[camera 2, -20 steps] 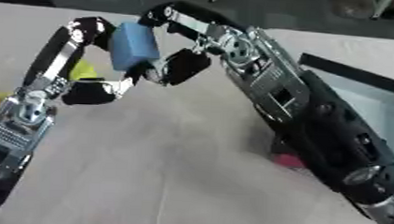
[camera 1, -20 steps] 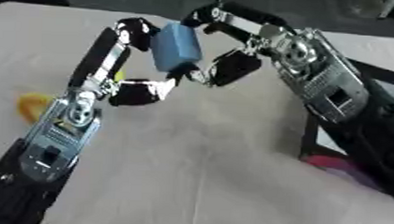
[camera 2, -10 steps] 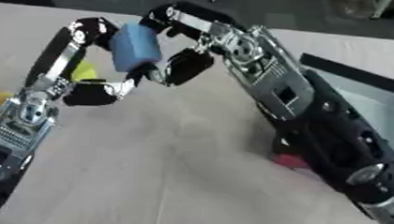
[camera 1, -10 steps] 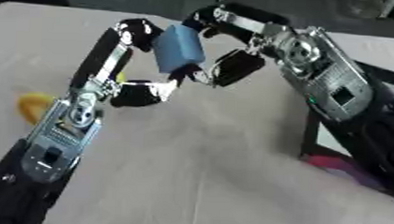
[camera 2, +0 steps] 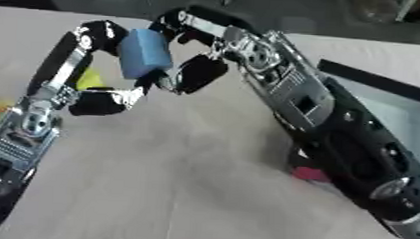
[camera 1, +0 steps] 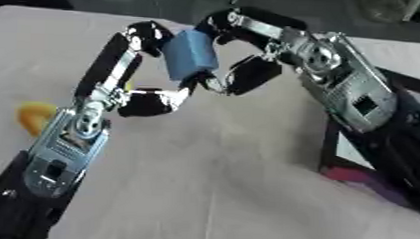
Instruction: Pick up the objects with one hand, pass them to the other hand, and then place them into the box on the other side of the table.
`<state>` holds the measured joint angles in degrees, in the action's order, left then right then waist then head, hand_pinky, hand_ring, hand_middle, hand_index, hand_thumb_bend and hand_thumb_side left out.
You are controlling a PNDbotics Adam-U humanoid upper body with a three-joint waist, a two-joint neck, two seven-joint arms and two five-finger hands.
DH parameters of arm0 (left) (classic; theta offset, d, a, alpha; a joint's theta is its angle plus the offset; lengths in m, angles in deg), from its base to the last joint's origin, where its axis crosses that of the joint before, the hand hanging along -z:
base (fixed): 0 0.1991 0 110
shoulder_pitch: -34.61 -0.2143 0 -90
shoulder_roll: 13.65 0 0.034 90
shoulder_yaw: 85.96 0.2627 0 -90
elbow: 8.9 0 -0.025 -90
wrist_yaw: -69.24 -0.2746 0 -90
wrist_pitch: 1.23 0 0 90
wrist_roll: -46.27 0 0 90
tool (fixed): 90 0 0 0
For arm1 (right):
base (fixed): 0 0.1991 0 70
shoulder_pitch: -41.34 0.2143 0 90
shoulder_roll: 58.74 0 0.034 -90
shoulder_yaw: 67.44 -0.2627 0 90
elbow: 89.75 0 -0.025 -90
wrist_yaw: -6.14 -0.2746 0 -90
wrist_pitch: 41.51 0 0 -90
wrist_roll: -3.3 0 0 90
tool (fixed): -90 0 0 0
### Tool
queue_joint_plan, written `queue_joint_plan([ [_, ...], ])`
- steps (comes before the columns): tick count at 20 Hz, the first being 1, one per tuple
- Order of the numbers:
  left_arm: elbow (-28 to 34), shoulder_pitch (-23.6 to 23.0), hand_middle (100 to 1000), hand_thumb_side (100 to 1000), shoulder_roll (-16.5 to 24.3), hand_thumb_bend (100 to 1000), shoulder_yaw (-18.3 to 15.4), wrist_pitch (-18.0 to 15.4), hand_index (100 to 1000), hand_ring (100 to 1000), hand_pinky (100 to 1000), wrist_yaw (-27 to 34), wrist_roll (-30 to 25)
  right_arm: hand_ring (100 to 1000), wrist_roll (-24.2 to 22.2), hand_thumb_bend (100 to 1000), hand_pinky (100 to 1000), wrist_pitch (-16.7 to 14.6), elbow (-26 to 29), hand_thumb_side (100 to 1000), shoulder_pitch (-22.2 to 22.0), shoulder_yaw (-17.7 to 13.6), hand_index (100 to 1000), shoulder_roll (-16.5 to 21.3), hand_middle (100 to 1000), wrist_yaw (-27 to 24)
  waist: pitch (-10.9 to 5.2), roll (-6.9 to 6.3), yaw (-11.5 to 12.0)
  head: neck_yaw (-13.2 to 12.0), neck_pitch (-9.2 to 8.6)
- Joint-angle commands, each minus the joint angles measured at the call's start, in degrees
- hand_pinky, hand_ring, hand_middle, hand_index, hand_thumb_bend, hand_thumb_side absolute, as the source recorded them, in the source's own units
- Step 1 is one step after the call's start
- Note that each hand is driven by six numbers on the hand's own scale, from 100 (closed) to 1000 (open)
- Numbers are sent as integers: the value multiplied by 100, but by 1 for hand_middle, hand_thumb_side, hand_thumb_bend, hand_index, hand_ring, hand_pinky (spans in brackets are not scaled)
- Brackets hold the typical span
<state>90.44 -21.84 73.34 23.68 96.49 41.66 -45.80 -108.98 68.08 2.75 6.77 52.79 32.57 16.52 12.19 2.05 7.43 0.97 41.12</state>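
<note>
**Blue block held between both hands above the surface**

Nearest, at the lower left of the frame, the left arm rises from the corner, silver plates over black parts. Beside it at the left edge lies a curved yellow-orange thing (camera 1: 31, 119) on the pale, cloth-like surface (camera 1: 211, 191). At the lower right, a pink thing (camera 2: 309, 173) shows just under the right arm, by the edge of a dark-rimmed box (camera 1: 345, 149) with a light bottom; the arm hides most of that box.

Higher up, in the upper middle of the frame, the two hands meet. The left hand (camera 1: 148, 97) has its fingers curled up and round the blue block (camera 1: 191, 54), one dark fingertip against the block's upper left, another under its lower end. The right hand (camera 1: 250, 75) comes in from the right with curled fingers: one over the block's top, one dark pad close to its lower right side. The block is a smooth, matte, rounded rectangle, tilted, held clear of the surface. In the right eye view a small yellow thing (camera 2: 90, 79) shows behind the left arm.
</note>
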Motion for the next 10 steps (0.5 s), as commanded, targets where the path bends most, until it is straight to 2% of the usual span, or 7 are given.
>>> queue_joint_plan([
  [1, 8, -14, 690, 218, 95, 214, -21, 46, 797, 690, 707, -137, -62, 860, 28, 127, 894, 22, 103, 100, 131, -162, 559, 194, 563, -33, -149, 5, -18, 13, -64],
  [5, -27, -67, 710, 300, 128, 329, -60, 138, 824, 709, 725, -256, -65, 858, 29, 129, 893, 28, 115, 100, 133, -188, 558, 238, 562, -31, -153, -1, -33, 23, -56],
  [10, -79, -142, 718, 349, 172, 395, -122, 288, 832, 716, 730, -328, -8, 856, 16, 129, 892, 38, 134, 100, 123, -226, 557, 301, 562, -27, -158, -5, -57, 51, -32],
])
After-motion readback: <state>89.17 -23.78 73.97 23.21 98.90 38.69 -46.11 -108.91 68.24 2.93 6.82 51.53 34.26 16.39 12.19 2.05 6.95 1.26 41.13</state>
